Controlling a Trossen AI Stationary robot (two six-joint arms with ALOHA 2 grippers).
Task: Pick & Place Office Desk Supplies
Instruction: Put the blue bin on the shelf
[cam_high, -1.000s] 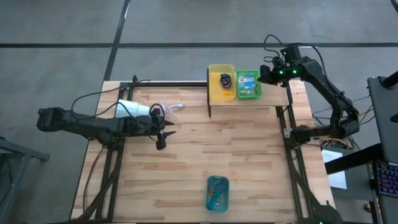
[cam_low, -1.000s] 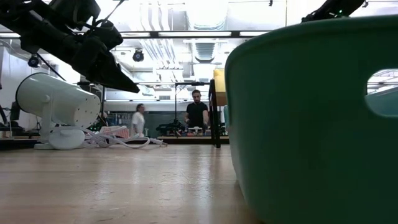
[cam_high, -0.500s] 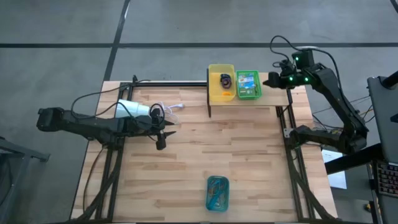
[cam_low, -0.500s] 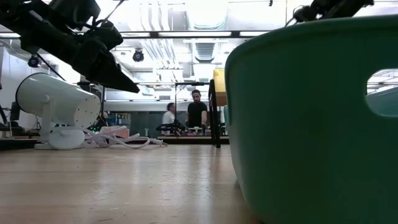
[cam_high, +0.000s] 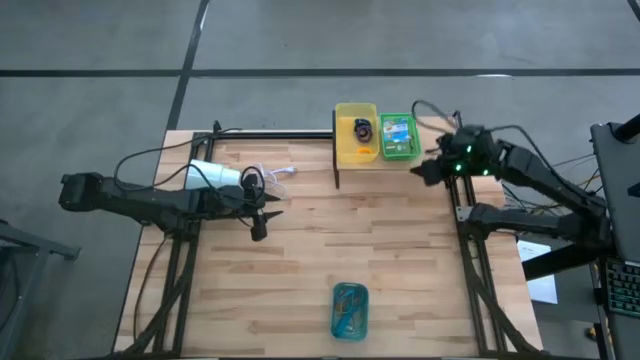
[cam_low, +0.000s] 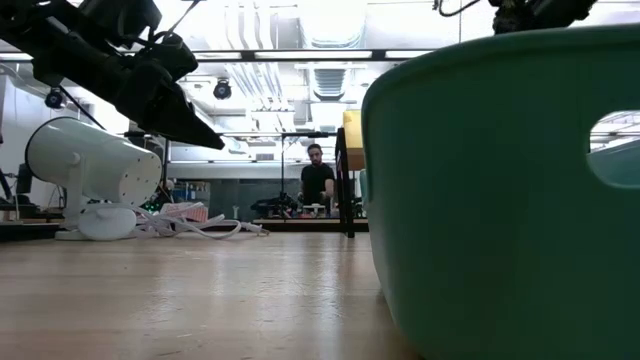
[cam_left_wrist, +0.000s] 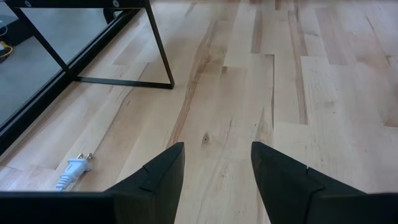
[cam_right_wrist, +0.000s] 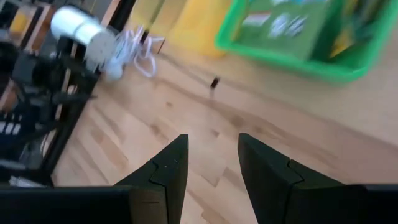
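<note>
A yellow-and-green crayon box (cam_high: 398, 133) lies in the green tray (cam_high: 415, 152) on a raised shelf at the table's far right. It also shows in the right wrist view as crayon box (cam_right_wrist: 280, 23). The yellow tray (cam_high: 343, 150) beside it holds a dark loop (cam_high: 361, 128). Thin coloured loops (cam_high: 348, 305) lie in the teal tray (cam_high: 336, 325) near the front edge. My right gripper (cam_high: 425, 172) hovers open just on the near side of the green tray. My left gripper (cam_high: 262, 222) waits open above the table's left half, with bare wood below it (cam_left_wrist: 214, 168).
A white lamp (cam_high: 213, 175) lies at the far left, its cord (cam_high: 272, 172) and plug (cam_left_wrist: 74, 167) on the wood. The shelf's black leg (cam_high: 337, 176) stands under the yellow tray. In the low view the teal tray's wall (cam_low: 500, 200) fills the right.
My right gripper has swung away from the green tray's right side, first back toward the right edge, then toward the near edge and slightly left. It has rolled a little about its pointing line. It has stayed open with nothing in it.
</note>
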